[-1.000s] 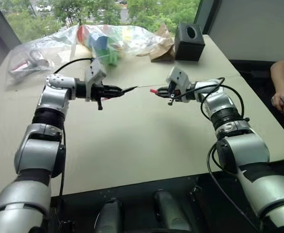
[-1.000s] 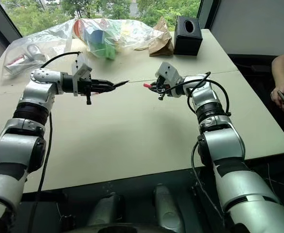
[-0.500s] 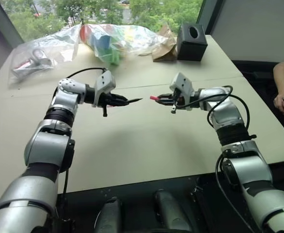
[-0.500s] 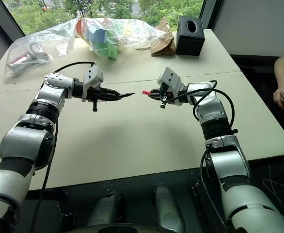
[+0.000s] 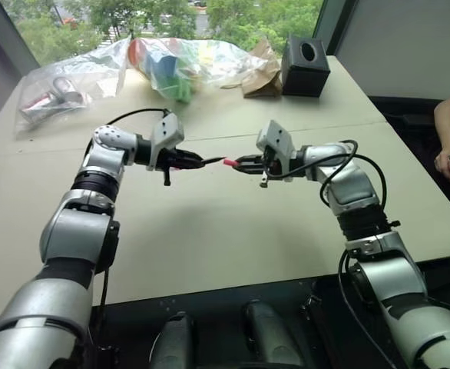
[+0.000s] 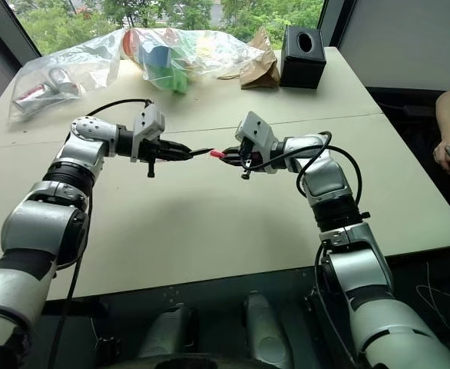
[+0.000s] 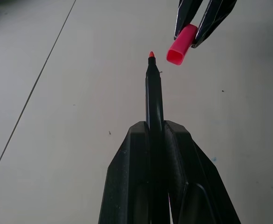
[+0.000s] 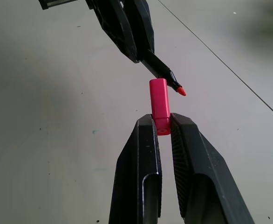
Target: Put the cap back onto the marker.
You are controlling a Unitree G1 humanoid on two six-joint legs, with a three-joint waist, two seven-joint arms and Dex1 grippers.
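Now the left gripper (image 7: 156, 140) has its jaws clamped on the slim black marker (image 7: 153, 98), red tip pointing right; the right gripper (image 8: 163, 128) pinches the tiny red-pink plastic cap (image 8: 160, 105); cap mouth sits just beside the tip, not on it, above the beige counter (image 5: 210, 231).

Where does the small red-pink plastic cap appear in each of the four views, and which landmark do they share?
Left eye view: the small red-pink plastic cap is at centre, between the two grippers.
Right eye view: at centre, beside the marker tip.
Left wrist view: upper right, pinched by the right gripper.
Right wrist view: at centre, between that gripper's fingers.
Shared landmark: the slim black marker, held by the left gripper.
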